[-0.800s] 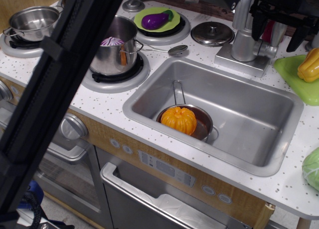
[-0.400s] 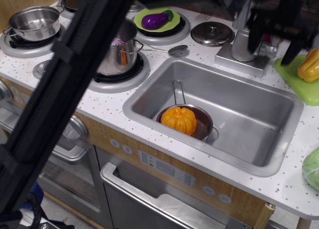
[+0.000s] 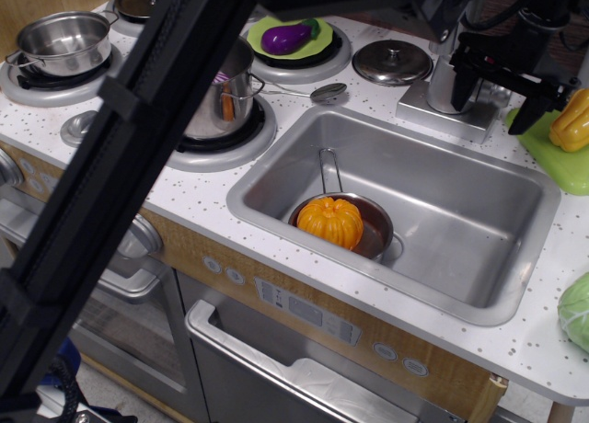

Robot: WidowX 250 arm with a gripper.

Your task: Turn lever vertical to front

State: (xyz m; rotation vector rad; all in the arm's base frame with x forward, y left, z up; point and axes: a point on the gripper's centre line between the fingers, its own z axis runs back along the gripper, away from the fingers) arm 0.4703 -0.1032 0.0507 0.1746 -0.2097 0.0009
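Observation:
The silver faucet body [image 3: 448, 76] stands on its base behind the sink. The lever juts right from it and is mostly hidden behind my gripper; only a small silver patch [image 3: 489, 96] shows between the fingers. My black gripper [image 3: 495, 96] hangs at the faucet's right side at lever height. Its fingers are spread apart, the left fingertip [image 3: 463, 77] by the faucet body and the right fingertip [image 3: 523, 116] out toward the green board. I cannot tell whether either finger touches the lever.
The sink [image 3: 276, 179] holds a small pan with an orange pumpkin [image 3: 329, 221]. A yellow pepper [image 3: 572, 120] lies on a green board right of the gripper. A lid [image 3: 392, 62], an eggplant plate [image 3: 288, 37] and a pot [image 3: 219, 101] stand left. My black arm link [image 3: 110, 165] crosses the left foreground.
The gripper has come down from above the faucet to lever height at its right side, fingers still spread. The arm link has shifted right across the stove.

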